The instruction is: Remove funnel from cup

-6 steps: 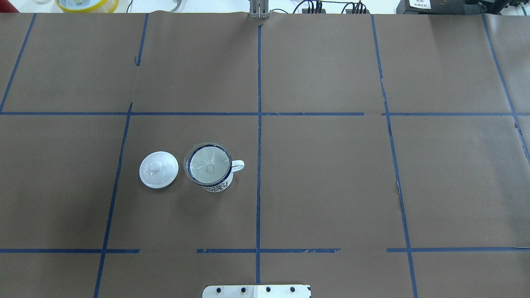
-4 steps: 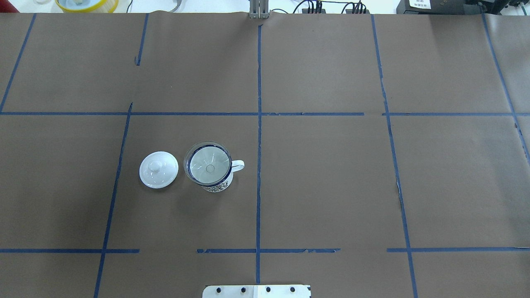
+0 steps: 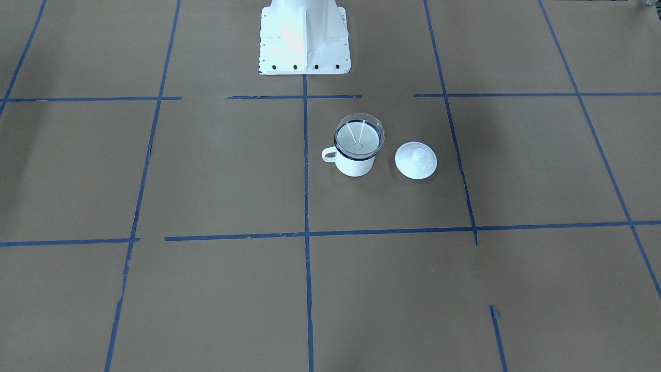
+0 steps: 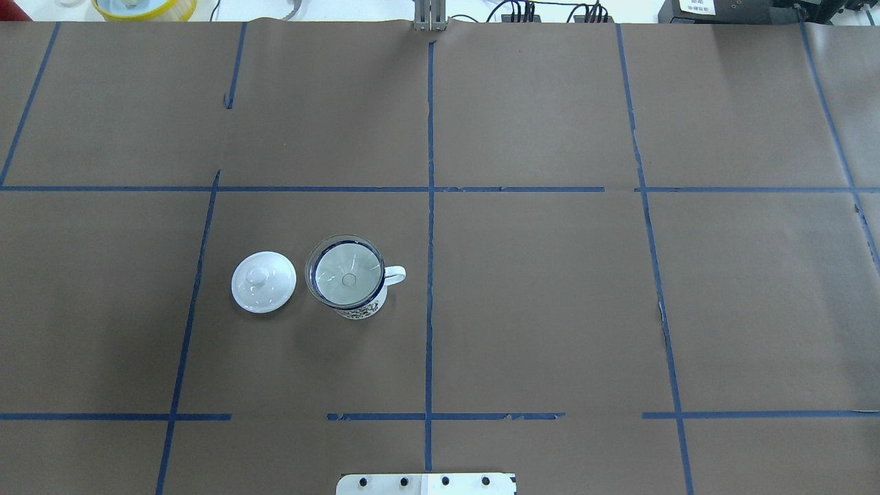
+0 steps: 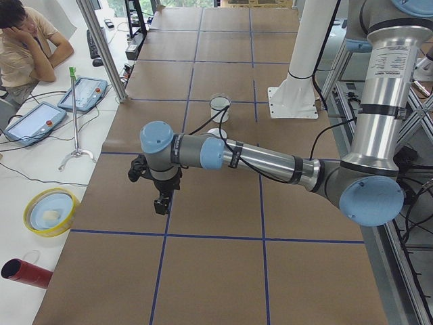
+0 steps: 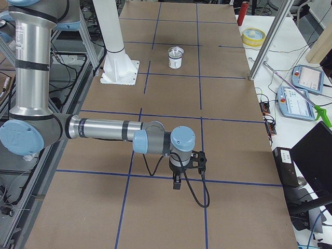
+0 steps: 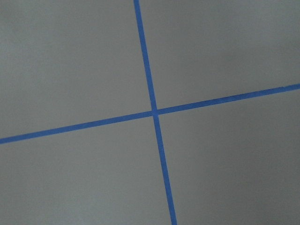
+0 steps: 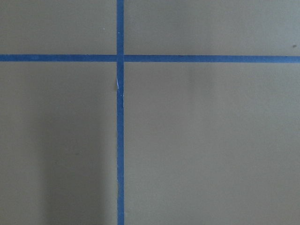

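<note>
The funnel (image 4: pixel 344 273) sits in the mouth of the cup (image 3: pixel 355 166), spout down. It is clear plastic: a wide round cone with faint ribs running in to a small round hole at the centre, and two bright streaks of glare in the front-facing view. Its rim is about as wide as the cup's dark blue rim, rests on it, and stands a little above it.

The cup is a small white mug, upright on the brown-papered counter (image 4: pixel 550 309), left of the blue tape line (image 4: pixel 430 240) down the middle. Its loop handle (image 4: pixel 395 275) points to the robot's right, and a dark pattern shows on the side facing the robot. Just beside it on the robot's left, not touching, lies a white domed lid (image 4: pixel 263 282) with a knob on top.

The left arm (image 5: pixel 257 159) and the right arm (image 6: pixel 104 128) reach out over opposite ends of the counter, well apart from the cup, wrists pointing down. Whether the left jaws or the right jaws are spread or pressed together, I cannot tell. Both wrist cameras show only brown paper and crossing tape.
</note>
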